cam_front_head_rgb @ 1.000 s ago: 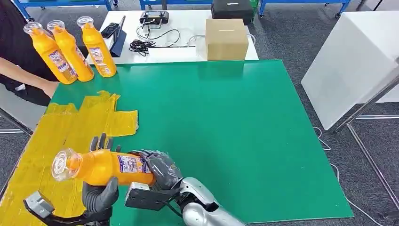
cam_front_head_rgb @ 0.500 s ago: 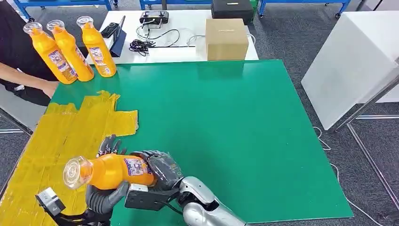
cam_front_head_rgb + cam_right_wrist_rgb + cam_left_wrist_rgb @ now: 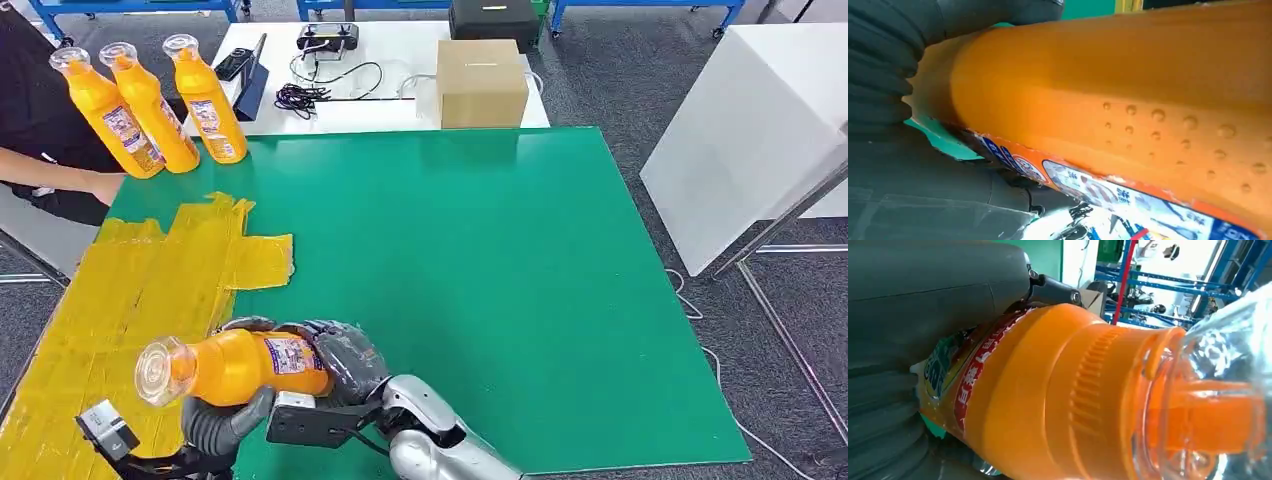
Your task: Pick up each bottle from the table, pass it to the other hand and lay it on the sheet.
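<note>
Near the bench's (image 3: 520, 300) front-left corner both hands grip one orange bottle (image 3: 235, 365); it hides the left hand (image 3: 215, 420) largely, the right hand (image 3: 340, 360) partly.

An orange bottle (image 3: 235, 366) with a clear cap is lying in grey hands, beside yellow sheet (image 3: 140, 290) on green table (image 3: 480, 280).
</note>
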### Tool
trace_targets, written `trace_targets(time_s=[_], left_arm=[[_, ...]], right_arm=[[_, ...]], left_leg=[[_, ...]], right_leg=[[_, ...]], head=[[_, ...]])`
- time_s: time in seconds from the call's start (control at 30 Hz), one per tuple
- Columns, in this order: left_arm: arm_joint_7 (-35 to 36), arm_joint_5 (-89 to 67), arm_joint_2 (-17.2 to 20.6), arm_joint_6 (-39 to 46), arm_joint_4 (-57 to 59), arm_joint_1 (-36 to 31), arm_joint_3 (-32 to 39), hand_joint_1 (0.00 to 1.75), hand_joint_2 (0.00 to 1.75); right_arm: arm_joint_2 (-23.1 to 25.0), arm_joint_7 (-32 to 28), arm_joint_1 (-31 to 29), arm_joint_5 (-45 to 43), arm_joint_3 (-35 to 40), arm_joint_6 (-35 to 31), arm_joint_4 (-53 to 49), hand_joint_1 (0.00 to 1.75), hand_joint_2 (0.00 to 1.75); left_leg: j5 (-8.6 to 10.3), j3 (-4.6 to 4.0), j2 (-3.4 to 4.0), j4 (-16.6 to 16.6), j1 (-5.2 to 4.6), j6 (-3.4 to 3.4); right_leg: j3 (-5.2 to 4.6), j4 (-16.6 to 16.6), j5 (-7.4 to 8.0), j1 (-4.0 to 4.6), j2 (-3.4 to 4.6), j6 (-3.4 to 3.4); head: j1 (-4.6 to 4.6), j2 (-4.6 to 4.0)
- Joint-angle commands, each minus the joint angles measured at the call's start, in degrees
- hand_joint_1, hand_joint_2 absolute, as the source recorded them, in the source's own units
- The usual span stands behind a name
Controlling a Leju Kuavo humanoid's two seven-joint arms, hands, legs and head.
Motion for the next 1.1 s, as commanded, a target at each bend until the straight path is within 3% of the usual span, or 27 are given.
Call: trace_targets(time_s=[0.03,0.3,0.33,0.37,0.47,0.9,1.1], left_arm=[[-0.5,1.8,-1.1,-1.8,2.1,-2.4,-2.1,1.75,1.75],[-0.8,2.9,-1.5,-2.0,1.8,-2.2,-1.6,1.75,1.75],[-0.8,3.5,-1.7,-1.9,1.5,-2.1,-1.2,1.75,1.75],[-0.9,3.5,-1.9,-1.3,1.3,-1.9,-0.6,1.75,1.75],[-1.0,3.5,-1.3,-0.9,0.4,-1.5,0.7,1.75,1.75],[-1.0,3.5,-1.3,-0.9,0.3,-1.4,0.8,1.75,1.75],[-4.3,-9.9,-2.1,10.5,-1.2,-1.2,6.1,1.75,1.75]], right_arm=[[-0.8,0.4,-1.2,0.5,2.4,1.0,3.9,1.75,1.75],[-1.1,0.2,-0.8,1.3,1.9,-0.4,3.7,1.73,1.75],[-1.3,-0.2,-0.2,1.6,1.2,-2.1,3.0,0.14,1.75],[-1.6,0.0,0.7,1.3,0.0,-3.4,2.1,0.0,0.0],[-3.7,-0.7,2.4,1.3,-1.4,-4.4,-2.0,0.0,0.0],[-3.9,-0.7,2.6,1.3,-1.5,-4.4,-2.6,0.0,0.0],[-8.2,-3.3,10.2,3.6,-6.5,-7.2,-15.8,0.0,0.0]], left_leg=[[0.03,0.03,-0.07,0.0,0.01,-0.02],[0.02,0.02,-0.07,0.0,0.03,-0.02],[0.04,0.02,-0.09,0.0,0.04,-0.03],[0.03,0.03,-0.11,0.0,0.02,-0.02],[0.03,0.02,-0.16,0.0,0.01,0.0],[0.02,0.0,-0.07,0.0,0.02,-0.02],[0.01,0.0,-0.2,0.0,0.03,-0.01]], right_leg=[[0.08,-0.1,0.01,0.01,-0.09,0.02],[0.08,-0.1,0.01,0.03,-0.1,0.02],[0.1,-0.1,0.02,0.04,-0.13,0.03],[0.11,-0.1,0.01,0.02,-0.14,0.02],[0.09,-0.1,-0.01,0.01,-0.17,0.02],[0.04,0.0,0.01,0.02,-0.08,0.01],[0.1,-0.1,-0.03,0.03,-0.21,0.03]], head=[[0.0,0.0],[0.0,0.0],[0.0,0.0],[0.0,0.0],[0.0,0.0],[0.0,0.0],[0.02,0.0]])
